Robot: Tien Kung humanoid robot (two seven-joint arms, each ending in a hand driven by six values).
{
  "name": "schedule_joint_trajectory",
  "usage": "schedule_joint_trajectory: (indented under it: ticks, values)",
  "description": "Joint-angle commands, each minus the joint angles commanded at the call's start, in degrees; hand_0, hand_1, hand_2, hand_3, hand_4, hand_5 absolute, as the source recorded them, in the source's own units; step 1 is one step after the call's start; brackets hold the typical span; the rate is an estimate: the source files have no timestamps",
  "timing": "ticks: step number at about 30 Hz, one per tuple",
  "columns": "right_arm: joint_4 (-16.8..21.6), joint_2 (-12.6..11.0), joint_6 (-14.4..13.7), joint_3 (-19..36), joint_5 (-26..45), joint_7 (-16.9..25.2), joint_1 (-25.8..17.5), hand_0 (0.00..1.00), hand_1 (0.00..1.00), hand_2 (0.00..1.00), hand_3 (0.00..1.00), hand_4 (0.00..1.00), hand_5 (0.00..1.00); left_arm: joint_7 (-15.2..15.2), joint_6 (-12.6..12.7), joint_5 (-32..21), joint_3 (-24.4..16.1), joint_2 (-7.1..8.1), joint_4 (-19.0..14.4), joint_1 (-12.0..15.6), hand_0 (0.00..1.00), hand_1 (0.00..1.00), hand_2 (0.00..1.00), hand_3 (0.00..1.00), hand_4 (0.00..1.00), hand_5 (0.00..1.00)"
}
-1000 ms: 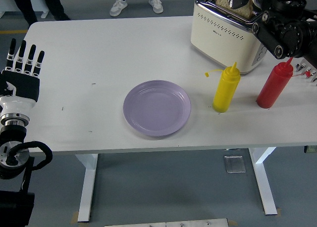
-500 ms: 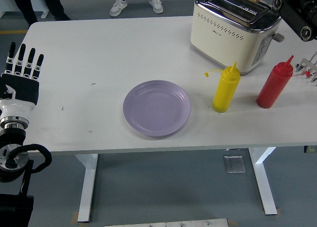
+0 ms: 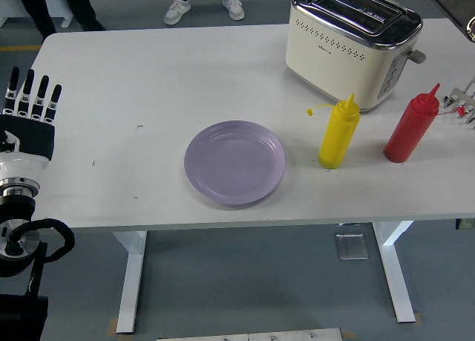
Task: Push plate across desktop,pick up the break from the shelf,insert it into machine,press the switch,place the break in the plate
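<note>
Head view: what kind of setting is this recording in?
Probably a lab or workshop staged as a breakfast station: a plain white table on a grey floor, holding a toaster, a purple plate and two sauce bottles, with people's feet beyond the far edge.

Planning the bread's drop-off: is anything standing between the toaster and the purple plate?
The yellow squeeze bottle stands just beside the straight line from toaster to plate; the red bottle is off to the right.
</note>
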Motion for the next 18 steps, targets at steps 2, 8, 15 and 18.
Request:
schedule_joint_trajectory:
  ticks: [2,8,15,18]
  values:
    - [2.31,0.21,1.65,-1.88,2.41,-0.12,0.16,0.239,0.331,0.408,0.479,0.256,0.098,0.0,0.01,0.0,-0.1,-0.02,0.0,-0.01,0.796,0.81,0.832,0.764,0.619,0.998]
    - [8.57,1.69,5.89,-9.13,9.63,-0.93,0.34,0.241,0.329,0.406,0.479,0.243,0.094,0.01,0.04,-0.03,-0.16,-0.12,0.02,-0.23,0.796,0.81,0.832,0.764,0.619,0.998]
    - [11.76,3.61,9.88,-15.96,16.8,-1.4,0.06,0.242,0.327,0.404,0.476,0.229,0.092,-0.01,0.12,-0.04,-0.55,-0.2,0.04,-0.41,0.796,0.809,0.833,0.764,0.618,0.998]
    - [12.66,4.52,11.49,-18.47,19.16,-1.29,-0.07,0.242,0.327,0.404,0.476,0.229,0.092,-0.02,0.16,-0.03,-0.62,-0.23,0.05,-0.47,0.796,0.809,0.833,0.764,0.618,0.998]
